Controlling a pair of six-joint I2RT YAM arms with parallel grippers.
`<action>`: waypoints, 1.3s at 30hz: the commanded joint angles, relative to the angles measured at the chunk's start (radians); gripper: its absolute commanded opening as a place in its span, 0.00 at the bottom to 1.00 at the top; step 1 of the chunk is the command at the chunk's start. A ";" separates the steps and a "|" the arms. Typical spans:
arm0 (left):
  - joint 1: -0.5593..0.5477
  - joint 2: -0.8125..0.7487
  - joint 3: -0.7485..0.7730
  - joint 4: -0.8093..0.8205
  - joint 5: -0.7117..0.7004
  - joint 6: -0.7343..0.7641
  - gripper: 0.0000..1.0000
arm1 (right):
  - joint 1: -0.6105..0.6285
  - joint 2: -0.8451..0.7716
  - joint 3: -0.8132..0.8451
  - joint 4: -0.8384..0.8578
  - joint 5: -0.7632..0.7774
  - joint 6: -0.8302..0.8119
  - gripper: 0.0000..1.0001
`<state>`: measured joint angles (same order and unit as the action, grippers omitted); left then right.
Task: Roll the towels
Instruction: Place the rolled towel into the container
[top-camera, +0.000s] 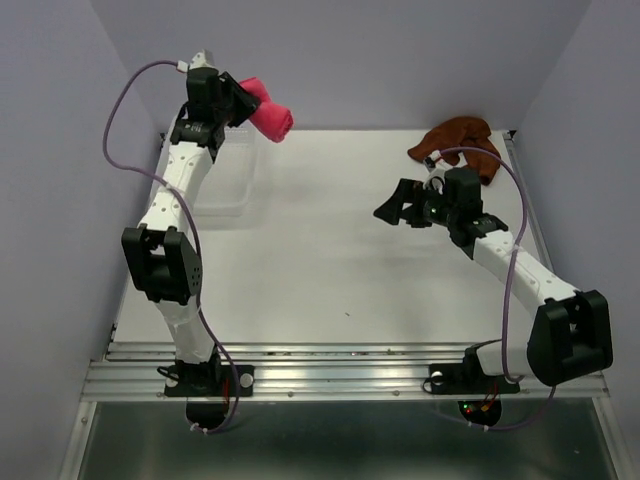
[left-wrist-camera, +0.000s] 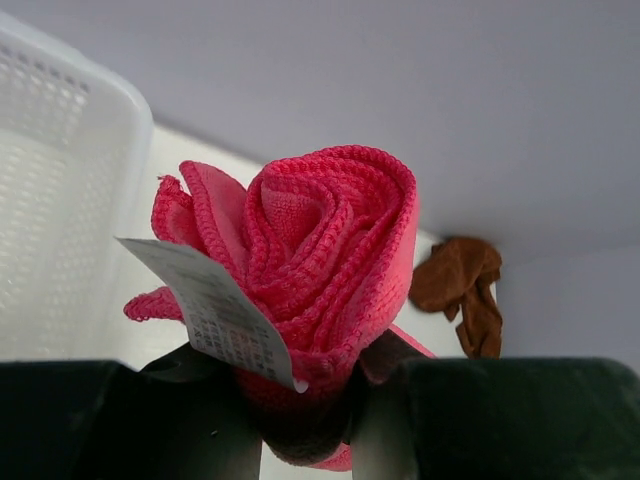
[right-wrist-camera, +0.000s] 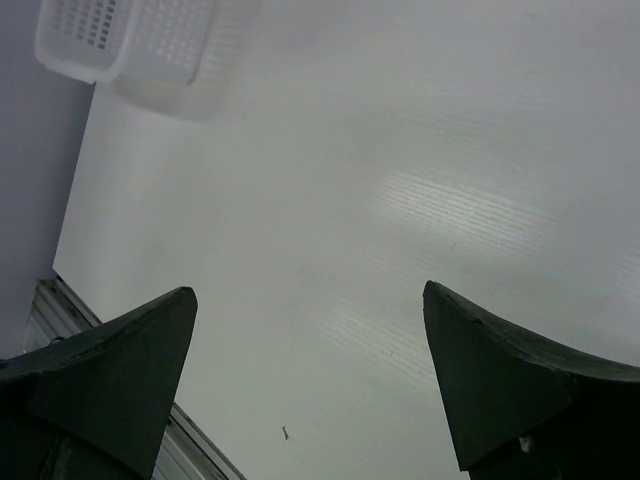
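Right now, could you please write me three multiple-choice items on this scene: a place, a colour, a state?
1. Where is the brown towel? A) table's far right corner B) near left edge C) table's middle
2. What colour is the rolled towel in the left gripper? A) blue B) pink-red C) white
3. How is the right gripper? A) open, empty B) shut on cloth C) out of view
Answers: 1 A, it lies crumpled there; 2 B, its coils show pink-red; 3 A, its jaws stand wide apart.
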<state>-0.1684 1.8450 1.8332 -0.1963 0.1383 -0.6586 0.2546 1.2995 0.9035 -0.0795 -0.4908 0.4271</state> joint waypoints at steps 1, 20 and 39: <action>0.092 0.052 0.129 0.023 0.037 0.010 0.00 | -0.005 0.044 0.074 0.014 0.064 0.025 1.00; 0.267 0.427 0.216 0.351 -0.008 -0.194 0.00 | -0.005 0.284 0.255 -0.026 0.069 0.025 1.00; 0.270 0.600 0.268 0.405 -0.094 -0.226 0.00 | -0.005 0.422 0.339 -0.109 0.040 -0.002 1.00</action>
<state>0.0963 2.4367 2.0464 0.1501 0.0772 -0.8734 0.2546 1.6958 1.1774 -0.1486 -0.4393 0.4461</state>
